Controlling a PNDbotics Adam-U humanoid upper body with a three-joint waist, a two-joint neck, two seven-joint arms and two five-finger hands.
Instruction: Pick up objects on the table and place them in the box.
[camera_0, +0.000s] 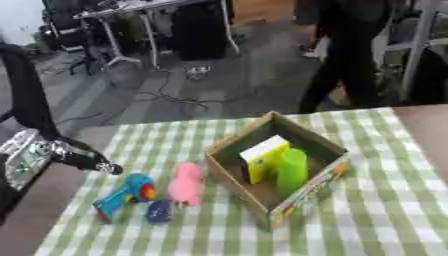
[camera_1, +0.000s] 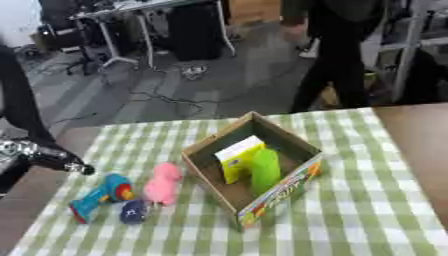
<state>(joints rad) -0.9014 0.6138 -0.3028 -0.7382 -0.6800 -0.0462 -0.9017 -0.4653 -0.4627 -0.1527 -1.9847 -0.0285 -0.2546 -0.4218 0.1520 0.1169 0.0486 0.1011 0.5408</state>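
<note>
Left hand (camera_0: 87, 161), black with silver joints, hangs over worktop's left edge; fingers' state unreadable, nothing in them. Just beside: blue plastic toy drill (camera_0: 122, 196), small dark-blue rounded piece (camera_0: 158, 211), soft-looking pink toy (camera_0: 185, 184), all on green checked cloth (camera_0: 385, 215). Open cardboard box (camera_0: 308, 141) already holds yellow carton (camera_0: 262, 158) and green cup (camera_0: 291, 171). Three left.

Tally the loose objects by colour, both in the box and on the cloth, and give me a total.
Yellow: 1, the yellow carton in the box
Green: 1, the green object in the box
Pink: 1, the pink toy on the cloth
Blue: 2, the blue toy with red and yellow parts, and the dark blue object
Total: 5
</note>
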